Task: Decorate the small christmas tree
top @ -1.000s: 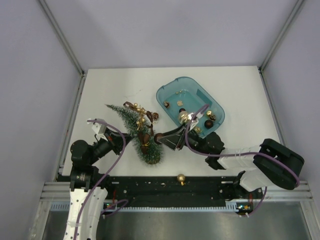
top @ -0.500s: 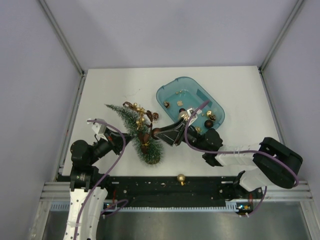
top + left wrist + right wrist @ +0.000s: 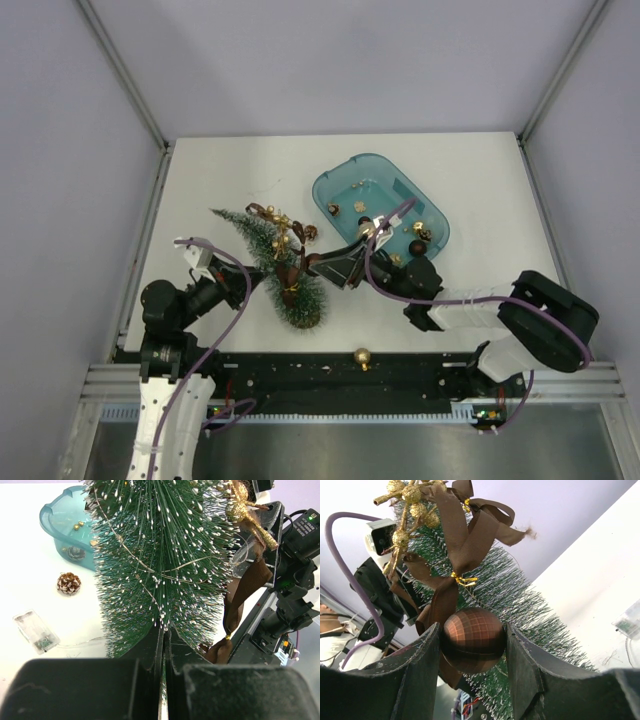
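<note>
The small christmas tree (image 3: 270, 262) is held tilted above the white table, tip to the far left, wide end near the front. It carries brown ribbon bows (image 3: 465, 535) and a gold berry sprig (image 3: 402, 507). My left gripper (image 3: 243, 287) is shut on the tree, with green bristles (image 3: 160, 580) pinched between its closed jaws (image 3: 164, 647). My right gripper (image 3: 472, 632) is shut on a shiny brown ball ornament (image 3: 473, 639), held right against the tree's bristles below a bow. From above, that ball (image 3: 313, 271) sits at the tree's right flank.
A teal tray (image 3: 322, 185) with several small gold and brown ornaments stands at the back right of the tree. A pine cone (image 3: 69, 583) and a clear battery box (image 3: 35, 631) lie on the table. A gold ball (image 3: 362, 357) rests on the front rail.
My right gripper has moved slightly toward the back, keeping the brown ball at the tree. The left arm and the tree have stayed still.
</note>
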Available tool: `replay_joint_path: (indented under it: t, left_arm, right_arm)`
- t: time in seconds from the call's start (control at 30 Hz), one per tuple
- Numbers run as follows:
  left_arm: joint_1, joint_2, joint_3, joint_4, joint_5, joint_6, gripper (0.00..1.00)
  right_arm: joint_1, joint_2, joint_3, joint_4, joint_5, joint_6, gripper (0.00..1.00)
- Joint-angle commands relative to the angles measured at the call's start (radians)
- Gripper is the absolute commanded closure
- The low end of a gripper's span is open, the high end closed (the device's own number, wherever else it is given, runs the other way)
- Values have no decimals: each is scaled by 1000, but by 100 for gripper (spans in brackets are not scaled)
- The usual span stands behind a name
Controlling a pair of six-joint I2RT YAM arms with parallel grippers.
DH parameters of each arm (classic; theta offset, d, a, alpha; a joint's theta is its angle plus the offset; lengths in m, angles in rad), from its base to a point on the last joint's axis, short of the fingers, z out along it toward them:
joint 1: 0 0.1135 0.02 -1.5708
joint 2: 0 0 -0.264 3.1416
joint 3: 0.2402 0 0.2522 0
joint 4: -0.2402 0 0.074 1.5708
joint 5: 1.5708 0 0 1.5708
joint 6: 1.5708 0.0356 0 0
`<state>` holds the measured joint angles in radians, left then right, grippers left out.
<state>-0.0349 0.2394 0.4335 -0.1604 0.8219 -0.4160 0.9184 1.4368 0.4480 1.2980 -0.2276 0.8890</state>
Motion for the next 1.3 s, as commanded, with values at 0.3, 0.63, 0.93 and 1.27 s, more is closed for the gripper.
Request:
replay_joint_path:
  t: [0.3, 0.63, 0.93, 1.27]
  left_arm:
    - [-2, -37, 4, 22, 10, 2, 100]
    - [-3, -41, 7, 21, 6, 0, 100]
    - [-2, -41, 7, 21, 3, 0, 100]
    - [-2, -40, 7, 18, 3, 2, 100]
  right_arm:
    - [-7, 10, -43, 425, 10, -1, 100]
    - [30, -29, -103, 423, 28, -4, 100]
    - [66, -70, -71, 425, -4, -9, 100]
    - [68, -52, 9, 426, -22, -1, 100]
